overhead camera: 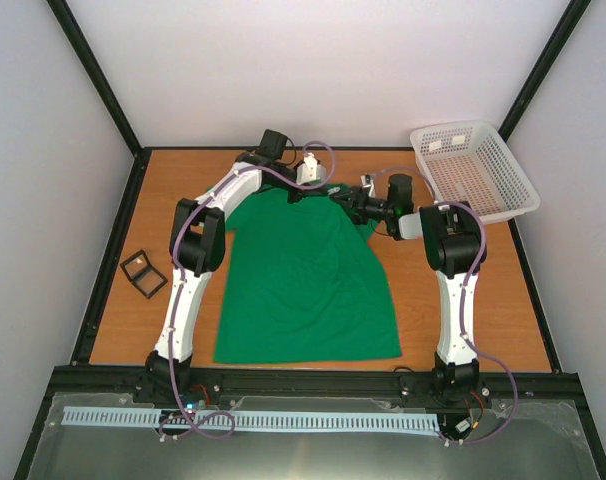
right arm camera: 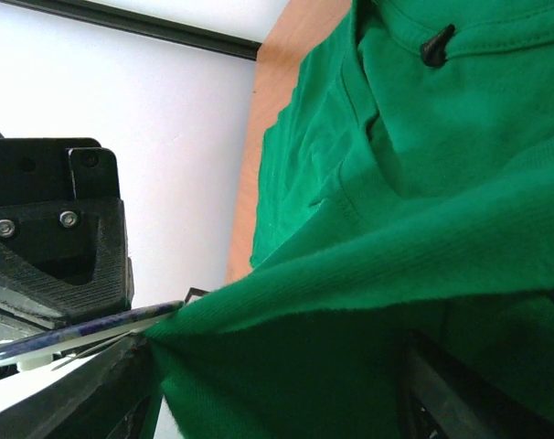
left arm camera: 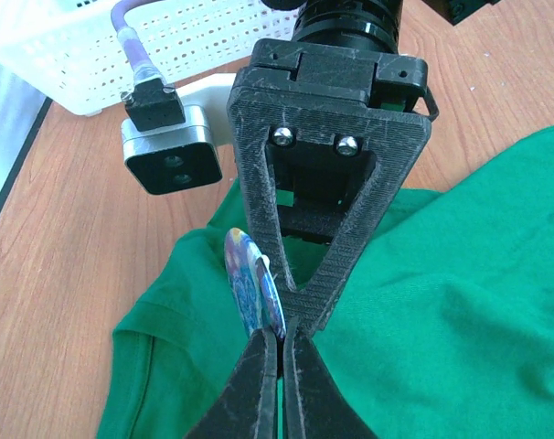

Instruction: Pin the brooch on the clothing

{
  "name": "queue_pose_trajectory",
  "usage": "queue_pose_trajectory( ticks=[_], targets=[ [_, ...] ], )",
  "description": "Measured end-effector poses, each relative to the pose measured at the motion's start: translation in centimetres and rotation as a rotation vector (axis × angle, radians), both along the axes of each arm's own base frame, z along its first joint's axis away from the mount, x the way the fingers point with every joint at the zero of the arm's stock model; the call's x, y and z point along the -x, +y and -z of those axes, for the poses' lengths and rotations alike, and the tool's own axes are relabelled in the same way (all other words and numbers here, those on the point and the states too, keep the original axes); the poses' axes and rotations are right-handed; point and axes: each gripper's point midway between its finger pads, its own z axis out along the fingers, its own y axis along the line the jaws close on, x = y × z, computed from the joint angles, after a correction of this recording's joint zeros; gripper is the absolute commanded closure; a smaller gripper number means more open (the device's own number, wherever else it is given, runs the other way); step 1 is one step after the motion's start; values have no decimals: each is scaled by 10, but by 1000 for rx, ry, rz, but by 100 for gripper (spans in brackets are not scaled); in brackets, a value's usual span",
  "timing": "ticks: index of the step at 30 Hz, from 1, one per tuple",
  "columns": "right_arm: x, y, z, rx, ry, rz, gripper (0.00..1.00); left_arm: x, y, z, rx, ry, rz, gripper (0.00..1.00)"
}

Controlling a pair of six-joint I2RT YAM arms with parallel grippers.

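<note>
Your left gripper [left arm camera: 279,337] has its fingers pressed together on one edge of the tiny round bluish-grey brooch [left arm camera: 252,283]. It holds the badge on edge at the neck end of the plain bright green short-sleeved T-shirt [overhead camera: 308,290], toward 12 o'clock on the brown wooden table [overhead camera: 483,300]. In your right wrist view the brooch's rim meets a raised fold of the shirt.

Your right gripper [overhead camera: 338,199] faces the left one from about 3 o'clock. Its fingers [right arm camera: 112,389] are spread wide with that fold of green cloth between them. You cannot tell whether they press on it.

The white perforated plastic basket [overhead camera: 518,190] sits at 1 o'clock. The small black square-framed case [overhead camera: 143,272] lies at 9 o'clock, well apart from the shirt.
</note>
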Motion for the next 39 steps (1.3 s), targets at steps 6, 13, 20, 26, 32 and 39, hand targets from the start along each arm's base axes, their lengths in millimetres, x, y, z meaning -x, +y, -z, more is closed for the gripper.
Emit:
queue_pose_trajectory(
  ticks=[6,13,20,26,32,39],
  targets=[
    [0,1,1,-2,53,-5,33,-2,1,2,-15,-7,-11,99],
    [0,0,-2,-1,78,-5,33,-2,1,2,-14,-8,-11,99],
    [1,0,-9,-20,38,-13,33,0,1,-1,6,1,2,99],
    [1,0,-13,-24,6,-21,34,1,2,-4,19,8,8,100],
    [1,1,-15,-37,17,-19,34,1,1,-5,22,6,10,99],
    [0,1,-18,-60,58,-10,34,-3,1,-5,15,-13,1,99]
  ],
)
